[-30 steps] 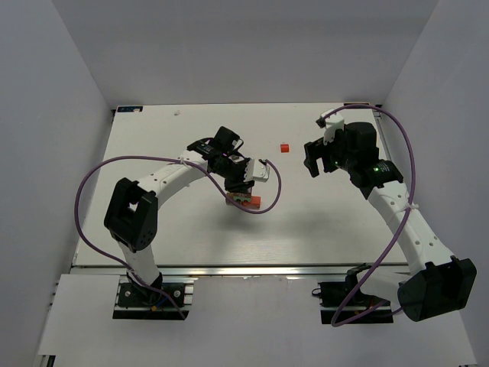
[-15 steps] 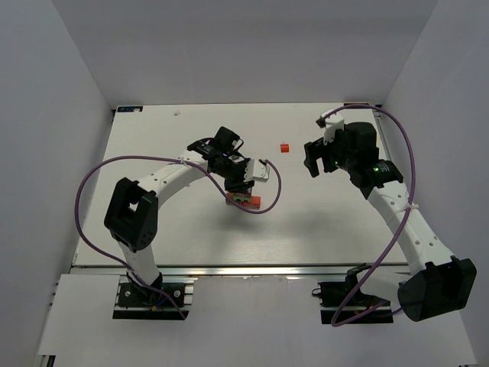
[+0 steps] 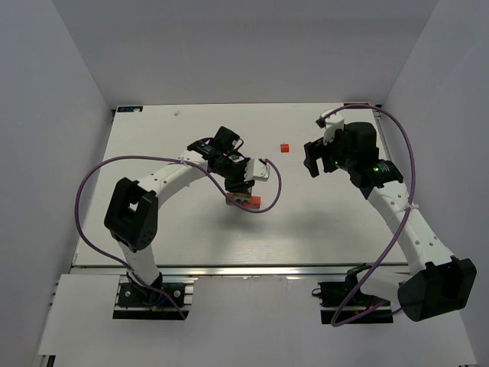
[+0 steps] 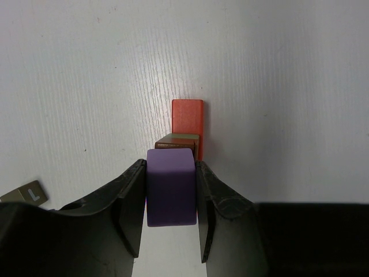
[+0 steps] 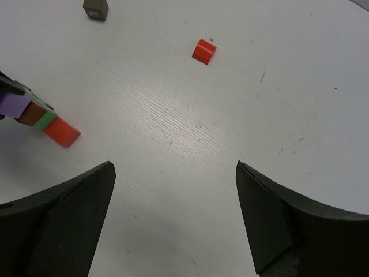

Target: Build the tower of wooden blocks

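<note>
Overhead first: we see the left gripper [image 3: 241, 191] low near the middle of the table [image 3: 153, 237], right over the tower [image 3: 244, 199], a small cluster with its red bar [image 3: 254, 202] showing at 3 o'clock. A lone red cube [image 3: 283, 147] sits well apart, at 1 o'clock from the tower. The right gripper [image 3: 313, 164] hangs at 4 o'clock of that cube.

From the left wrist, our jaws are closed snugly on a lilac block [image 4: 170, 184], and both fingers [image 4: 130, 208] press its sides. Just beyond it at 12 o'clock lie a brown block [image 4: 177, 141] and the red bar, touching each other. Whether the lilac block rests on them, we cannot tell.

From the right wrist, the jaws stand wide apart and hold nothing. The red cube lies at 12 o'clock and a dark grey block [image 5: 95, 7] at 11 o'clock. At 9 o'clock the tower shows lilac, brown, a green block [image 5: 49, 119] and red in a touching row.
</note>
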Controlling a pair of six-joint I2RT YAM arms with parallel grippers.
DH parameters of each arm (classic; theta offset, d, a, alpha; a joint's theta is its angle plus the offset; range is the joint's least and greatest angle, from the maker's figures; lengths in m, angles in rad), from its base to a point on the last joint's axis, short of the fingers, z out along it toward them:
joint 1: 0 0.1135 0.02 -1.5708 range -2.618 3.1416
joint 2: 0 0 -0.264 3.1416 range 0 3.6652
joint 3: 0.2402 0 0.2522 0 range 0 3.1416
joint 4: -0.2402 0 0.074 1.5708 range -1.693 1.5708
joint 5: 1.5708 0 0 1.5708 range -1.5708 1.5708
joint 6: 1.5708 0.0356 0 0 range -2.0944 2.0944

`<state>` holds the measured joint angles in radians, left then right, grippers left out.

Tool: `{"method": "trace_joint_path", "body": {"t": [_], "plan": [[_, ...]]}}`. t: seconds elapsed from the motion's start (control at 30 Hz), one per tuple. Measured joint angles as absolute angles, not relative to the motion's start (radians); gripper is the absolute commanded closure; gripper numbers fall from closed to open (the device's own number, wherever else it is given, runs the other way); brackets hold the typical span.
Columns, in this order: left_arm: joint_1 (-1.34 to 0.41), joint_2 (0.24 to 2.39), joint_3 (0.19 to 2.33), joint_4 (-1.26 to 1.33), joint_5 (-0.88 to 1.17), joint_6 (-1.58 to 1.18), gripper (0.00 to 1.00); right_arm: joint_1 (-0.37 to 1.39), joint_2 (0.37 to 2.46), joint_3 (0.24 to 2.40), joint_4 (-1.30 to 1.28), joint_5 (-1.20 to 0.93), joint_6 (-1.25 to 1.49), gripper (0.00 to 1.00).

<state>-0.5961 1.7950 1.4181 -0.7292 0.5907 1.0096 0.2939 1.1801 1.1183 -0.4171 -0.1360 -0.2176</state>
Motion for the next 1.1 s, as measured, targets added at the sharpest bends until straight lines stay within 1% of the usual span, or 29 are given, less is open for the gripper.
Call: {"method": "trace_joint_path", "body": {"t": [0.27,0.33,0.57,0.73,1.1], "plan": [[-0.592,1.795,1.418,-0.729,0.590,1.009,0.58,0.294,1.180,1.118,-0.417,-0.138,-0.218,0.11],[-0.591,1.795,1.418,-0.729,0.590,1.010,0.56,0.294,1.180,1.118,-0.417,-0.138,-0.218,0.11],[-0.591,1.795,1.418,-0.729,0.591,1.014,0.56,0.294,1.187,1.118,-0.417,-0.141,-0.218,0.11],[-0.591,1.795,1.418,-0.730,0.591,1.020,0.51,0.294,1.187,1.118,-0.418,-0.141,-0.218,0.11],[-0.591,1.795,1.418,-0.732,0.591,1.024,0.50,0.294,1.190,1.118,-0.418,-0.143,-0.218,0.11]]}}
